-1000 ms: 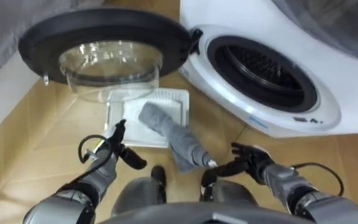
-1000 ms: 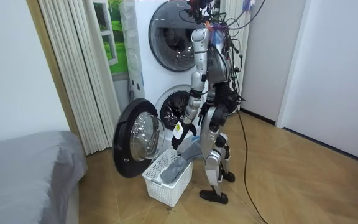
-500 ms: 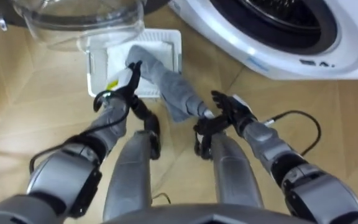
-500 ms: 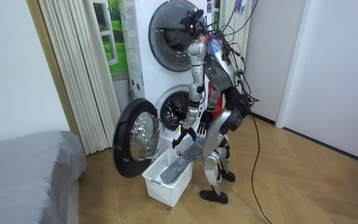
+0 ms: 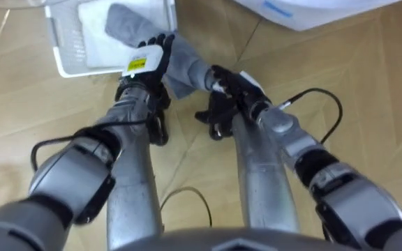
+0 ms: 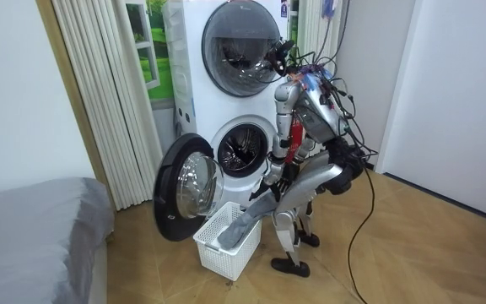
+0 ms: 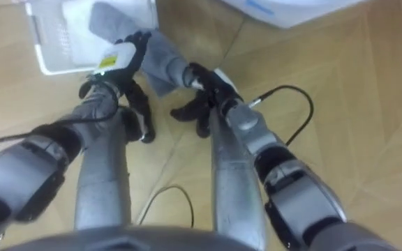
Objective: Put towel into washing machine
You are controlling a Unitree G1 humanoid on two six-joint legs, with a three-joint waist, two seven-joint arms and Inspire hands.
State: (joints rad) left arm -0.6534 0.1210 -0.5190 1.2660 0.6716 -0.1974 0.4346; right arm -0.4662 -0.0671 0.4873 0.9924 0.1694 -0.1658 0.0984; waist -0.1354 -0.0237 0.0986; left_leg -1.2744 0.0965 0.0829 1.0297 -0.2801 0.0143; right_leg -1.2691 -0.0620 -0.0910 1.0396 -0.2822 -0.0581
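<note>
R robot hand (image 5: 223, 89) open at end of towel (image 5: 183, 63). L robot hand (image 5: 144, 61) open over it, not gripping. Towel half in basket (image 5: 65, 49). Lift w/ both, clear rim, then swing to open washer (image 6: 243, 152).

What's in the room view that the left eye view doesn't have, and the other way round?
Room view: the washing machine with its round door standing open, a curtain and a bed. Left eye view: the hands from close up, the right hand open at the end of the grey towel, the left hand over it. Both: the towel trailing out of the white basket.
</note>
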